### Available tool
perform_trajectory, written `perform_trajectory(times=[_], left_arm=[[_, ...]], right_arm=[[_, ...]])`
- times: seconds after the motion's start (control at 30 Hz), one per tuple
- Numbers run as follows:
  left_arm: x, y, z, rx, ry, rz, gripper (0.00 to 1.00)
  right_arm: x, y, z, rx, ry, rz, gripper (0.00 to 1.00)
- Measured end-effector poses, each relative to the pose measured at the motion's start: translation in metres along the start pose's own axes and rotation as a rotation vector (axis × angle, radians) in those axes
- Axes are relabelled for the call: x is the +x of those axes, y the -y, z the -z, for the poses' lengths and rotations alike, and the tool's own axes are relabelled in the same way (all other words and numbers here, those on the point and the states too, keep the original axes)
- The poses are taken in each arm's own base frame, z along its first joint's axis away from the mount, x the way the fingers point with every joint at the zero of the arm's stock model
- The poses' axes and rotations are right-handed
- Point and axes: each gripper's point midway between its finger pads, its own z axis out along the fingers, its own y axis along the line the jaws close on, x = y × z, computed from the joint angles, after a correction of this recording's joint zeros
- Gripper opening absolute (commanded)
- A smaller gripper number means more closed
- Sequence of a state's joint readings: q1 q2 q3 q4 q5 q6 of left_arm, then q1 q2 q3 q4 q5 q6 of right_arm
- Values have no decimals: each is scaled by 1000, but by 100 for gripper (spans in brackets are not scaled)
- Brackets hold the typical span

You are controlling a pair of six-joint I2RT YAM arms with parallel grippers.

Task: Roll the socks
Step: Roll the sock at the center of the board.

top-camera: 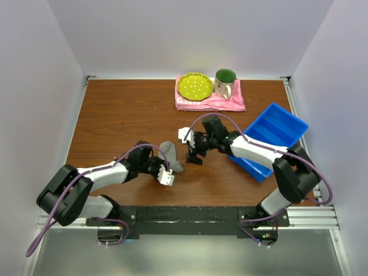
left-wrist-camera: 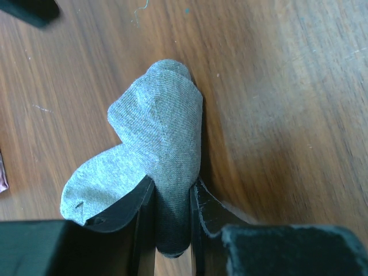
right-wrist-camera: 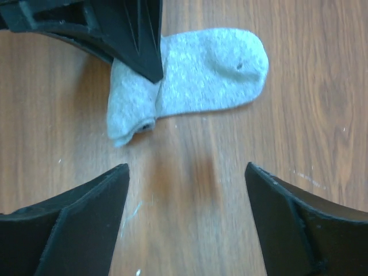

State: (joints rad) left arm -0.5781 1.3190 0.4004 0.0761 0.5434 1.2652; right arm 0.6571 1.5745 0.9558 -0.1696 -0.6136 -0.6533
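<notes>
A grey knitted sock (top-camera: 171,154) lies folded over itself on the wooden table, left of centre. My left gripper (left-wrist-camera: 172,195) is shut on one end of it, with the fabric pinched between the two black fingers (left-wrist-camera: 207,207). The rest of the sock (left-wrist-camera: 161,138) bulges out ahead of the jaws. My right gripper (right-wrist-camera: 187,190) stands open over bare wood just short of the sock (right-wrist-camera: 201,69), with nothing between its fingers. In the top view the right gripper (top-camera: 194,154) is right beside the sock, a little to its right. The left gripper's fingers (right-wrist-camera: 132,34) show in the right wrist view, on the sock's folded end.
At the back a pink cloth (top-camera: 227,102) carries a yellow-green plate (top-camera: 194,86) and a mug (top-camera: 225,81) with a green inside. A blue bin (top-camera: 273,138) sits tilted at the right, under the right arm. White walls close in the table.
</notes>
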Motion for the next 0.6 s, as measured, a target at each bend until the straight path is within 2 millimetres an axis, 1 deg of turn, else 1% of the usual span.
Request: perform_trajectory(times=[0.2, 0.33, 0.47, 0.6], left_arm=[[-1, 1, -1, 8, 10, -10, 0], [-2, 1, -2, 9, 22, -6, 0], [-2, 1, -2, 11, 27, -7, 0], [-1, 1, -1, 13, 33, -12, 0]], right_arm=[[-14, -18, -24, 28, 12, 108, 76], [-21, -36, -38, 7, 21, 153, 75], [-18, -43, -50, -11, 9, 165, 75], [-6, -45, -58, -19, -17, 156, 72]])
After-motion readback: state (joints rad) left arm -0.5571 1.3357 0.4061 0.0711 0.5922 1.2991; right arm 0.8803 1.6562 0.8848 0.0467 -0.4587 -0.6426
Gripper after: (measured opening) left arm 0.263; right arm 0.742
